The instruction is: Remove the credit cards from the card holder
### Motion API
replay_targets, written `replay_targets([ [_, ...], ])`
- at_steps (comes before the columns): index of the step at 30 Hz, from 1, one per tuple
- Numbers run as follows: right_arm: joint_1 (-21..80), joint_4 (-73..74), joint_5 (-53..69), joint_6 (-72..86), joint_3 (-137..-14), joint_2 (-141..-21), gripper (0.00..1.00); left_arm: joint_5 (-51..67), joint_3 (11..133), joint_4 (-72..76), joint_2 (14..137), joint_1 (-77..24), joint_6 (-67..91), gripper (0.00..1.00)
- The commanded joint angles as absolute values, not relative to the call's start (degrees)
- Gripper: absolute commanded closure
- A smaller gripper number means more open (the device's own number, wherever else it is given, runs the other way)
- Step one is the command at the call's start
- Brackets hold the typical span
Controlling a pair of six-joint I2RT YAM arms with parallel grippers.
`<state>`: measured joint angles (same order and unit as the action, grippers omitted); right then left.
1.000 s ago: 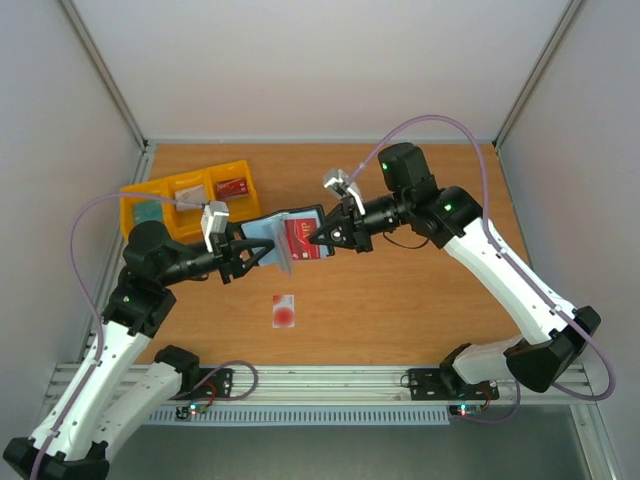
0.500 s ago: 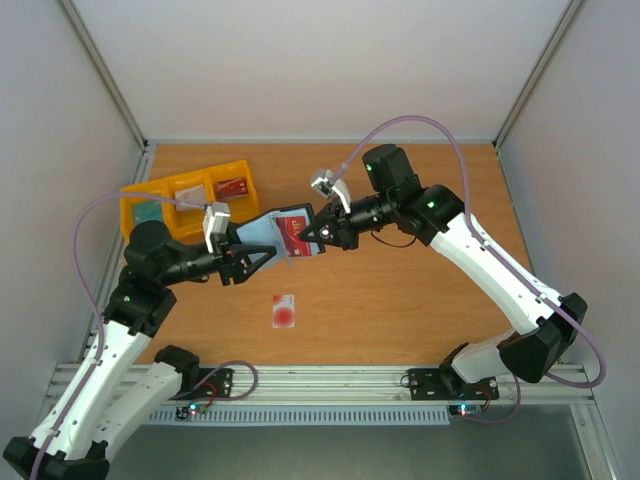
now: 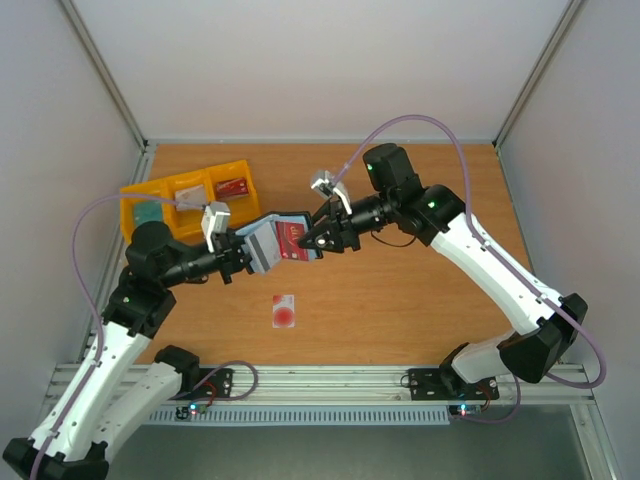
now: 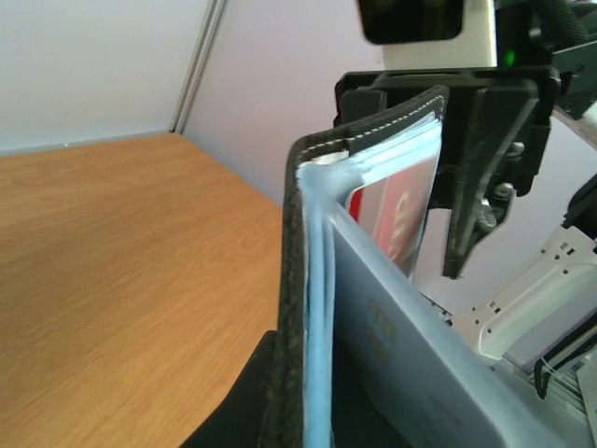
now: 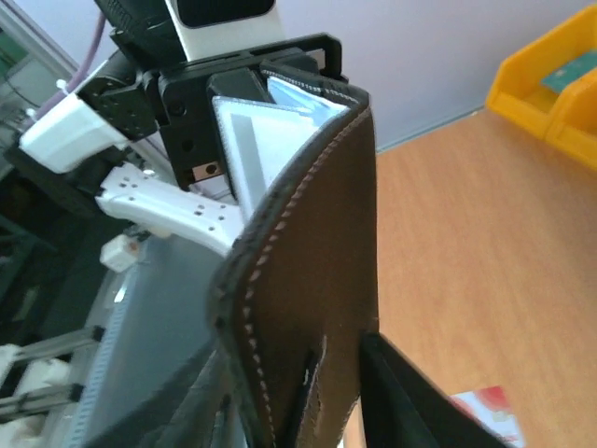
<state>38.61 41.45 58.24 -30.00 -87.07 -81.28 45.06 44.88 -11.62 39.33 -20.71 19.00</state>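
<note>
A brown wooden worktop point(image 3: 420, 300), enclosed by pale panels, is carrying the work. A row of yellow plastic bins point(image 3: 170, 183) is standing at its far left and is serving here as the landmark.

**Step in hand.** The small black bifold card holder with grey-blue inner pockets point(image 3: 268, 243) is being held open in the air, off the worktop, just to the near right of the yellow bins. The left jaws are clenching its left flap. The right jaws are straddling its right flap; they are slackening. A dark red rectangular card point(image 3: 291, 238) is sitting partly exposed in a pocket of the right flap. Judged from this, extraction is partly done and the dark red card is next in turn.

**Next move.** The left jaws need to be steadying the flap while the right jaws are taking the exposed edge of the dark red card alone, not the leather, and drawing it along the pocket's line.

**Count.**
- Card holder: one.
- Cards out: one, a white card with a red circle point(image 3: 284, 311), lying flat on the worktop, further to the near right of the yellow bins.
- Cards seen in the holder: one; a third cannot be made out.
- Bin compartments: three, one card in each.
- Arms: two.
</note>
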Motion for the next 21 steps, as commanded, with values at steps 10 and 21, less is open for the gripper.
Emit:
replay_targets([
  [10, 43.05, 22.54, 25.24, -13.78, -78.96, -86.44, 0.02, -16.28, 64.87, -47.55, 56.17, -27.27, -27.34, 1.00],
  [21, 35.16, 12.62, 36.54, -8.23, -70.59, -84.62, 0.02, -11.94, 74.06, -60.69, 62.13, -27.33, -16.60, 1.00],
])
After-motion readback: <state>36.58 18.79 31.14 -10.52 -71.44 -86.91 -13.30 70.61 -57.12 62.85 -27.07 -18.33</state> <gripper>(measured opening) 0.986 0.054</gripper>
